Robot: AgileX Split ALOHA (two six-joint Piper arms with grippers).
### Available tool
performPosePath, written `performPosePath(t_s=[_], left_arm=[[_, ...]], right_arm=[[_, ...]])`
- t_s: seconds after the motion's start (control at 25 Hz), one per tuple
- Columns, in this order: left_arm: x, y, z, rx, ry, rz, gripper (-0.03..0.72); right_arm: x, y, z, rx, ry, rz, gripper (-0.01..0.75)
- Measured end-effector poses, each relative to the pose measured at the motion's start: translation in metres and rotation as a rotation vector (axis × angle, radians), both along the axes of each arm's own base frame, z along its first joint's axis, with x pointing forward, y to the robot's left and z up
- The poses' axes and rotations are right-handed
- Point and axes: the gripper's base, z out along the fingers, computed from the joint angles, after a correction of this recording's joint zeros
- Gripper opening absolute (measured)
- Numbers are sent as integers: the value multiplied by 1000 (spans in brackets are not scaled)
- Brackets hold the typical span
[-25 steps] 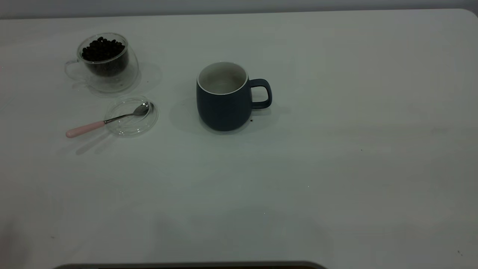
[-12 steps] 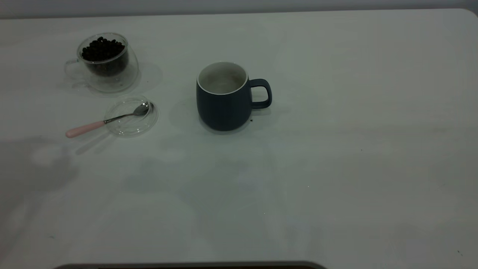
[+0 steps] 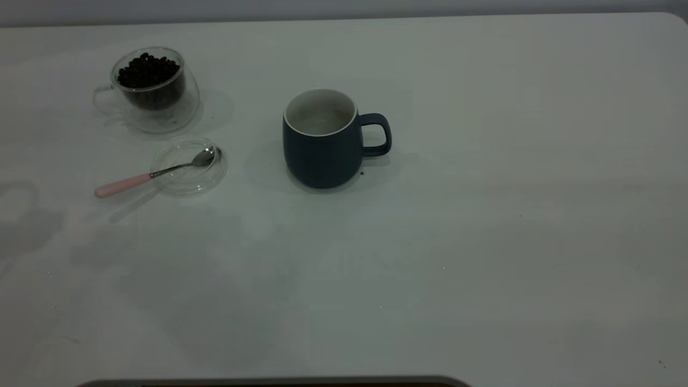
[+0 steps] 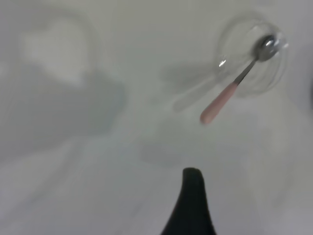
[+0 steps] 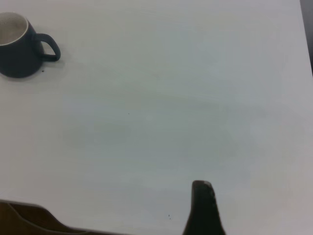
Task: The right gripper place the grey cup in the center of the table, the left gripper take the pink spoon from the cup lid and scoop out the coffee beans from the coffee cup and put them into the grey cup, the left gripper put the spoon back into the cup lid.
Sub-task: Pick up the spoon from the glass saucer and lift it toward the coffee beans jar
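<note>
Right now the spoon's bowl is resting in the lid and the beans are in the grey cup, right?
Not quite. The beans are in the glass cup; the grey cup holds none, as the exterior view shows. The spoon does rest its bowl in the lid.

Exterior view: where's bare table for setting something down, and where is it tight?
Bare table runs right of the grey cup and across the whole front. It is tight at the far left: coffee cup, cup lid and pink spoon cluster there.
</note>
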Motion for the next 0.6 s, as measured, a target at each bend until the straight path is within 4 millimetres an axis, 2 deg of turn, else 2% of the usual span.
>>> performPosePath(t_s=[0.16, 0.32, 0.48, 0.6], left_arm=[[14, 3, -28, -96, -83, -8, 710], [23, 5, -64, -189, -119, 3, 710], [20, 8, -103, -282, -101, 25, 710], [16, 9, -123, -325, -88, 28, 710]], right_arm=[[0, 0, 0, 0, -2, 0, 591], [0, 0, 0, 0, -2, 0, 591], [0, 0, 0, 2, -3, 1, 591], [0, 0, 0, 2, -3, 1, 591]])
